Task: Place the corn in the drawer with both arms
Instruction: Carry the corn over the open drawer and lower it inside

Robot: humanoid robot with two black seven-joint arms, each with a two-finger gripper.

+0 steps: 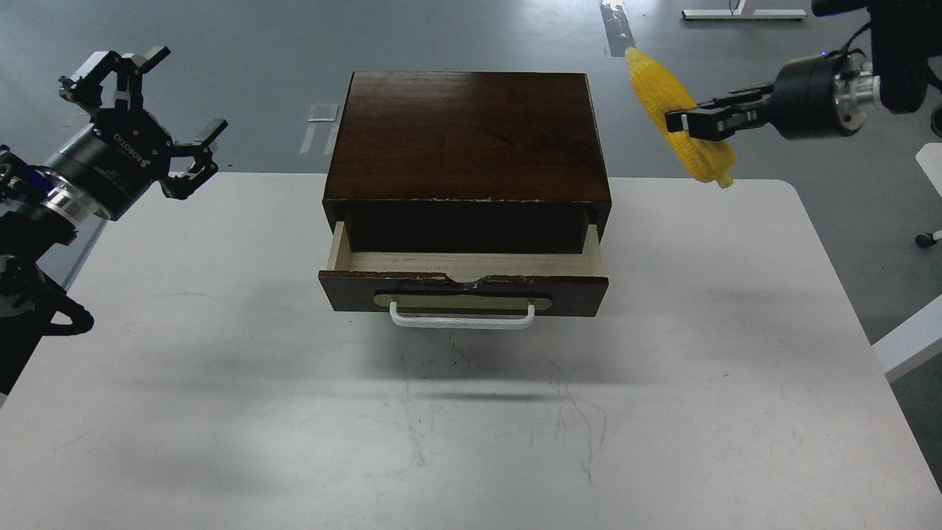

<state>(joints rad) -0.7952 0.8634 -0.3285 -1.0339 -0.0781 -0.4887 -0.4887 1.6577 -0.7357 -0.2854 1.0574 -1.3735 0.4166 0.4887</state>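
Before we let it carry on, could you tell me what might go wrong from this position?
1. The right gripper pinches the corn near its middle, tilted and off to the right of the cabinet; it could twist or slip on the way over.
2. The drawer is only partly open, so the long cob may catch the cabinet's front edge.
3. The left gripper is open, away from the handle, so nothing steadies the drawer.

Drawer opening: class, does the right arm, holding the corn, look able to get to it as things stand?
Probably yes. The drawer is pulled open, its pale inside bare, and nothing lies between it and the right gripper clamping the corn. The left gripper waits open, well aside.
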